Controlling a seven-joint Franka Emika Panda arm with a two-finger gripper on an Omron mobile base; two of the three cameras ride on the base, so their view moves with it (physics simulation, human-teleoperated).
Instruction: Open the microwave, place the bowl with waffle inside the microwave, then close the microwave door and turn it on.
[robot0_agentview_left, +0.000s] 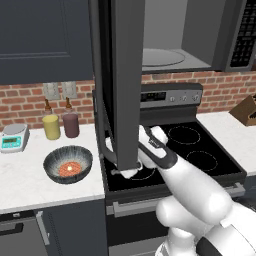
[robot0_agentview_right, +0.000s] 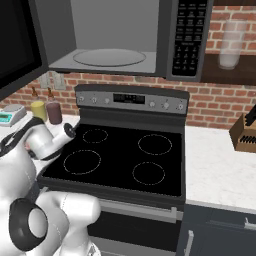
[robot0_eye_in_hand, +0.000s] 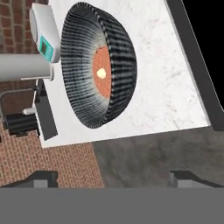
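The gripper (robot0_eye_in_hand: 111, 177) has its jaws wide apart and empty. The bowl (robot0_eye_in_hand: 97, 65) with the waffle (robot0_eye_in_hand: 102, 72) sits on the counter (robot0_eye_in_hand: 162, 87) at twelve o'clock, seemingly well beyond the fingertips.

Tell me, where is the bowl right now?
The bowl sits on the white counter left of the stove, in front of two bottles, with the waffle inside it.

Bowl (robot0_agentview_left: 68, 163): dark grey, fine whitish radial streaks. Waffle (robot0_agentview_left: 69, 169): orange-red, pale yellow centre. Counter (robot0_agentview_left: 30, 182): white, faint marbling. Wall (robot0_agentview_left: 25, 102): red brick. Microwave (robot0_agentview_right: 120, 37): dark grey, pale grey cavity. Stove (robot0_agentview_right: 120, 157): black top, white rings
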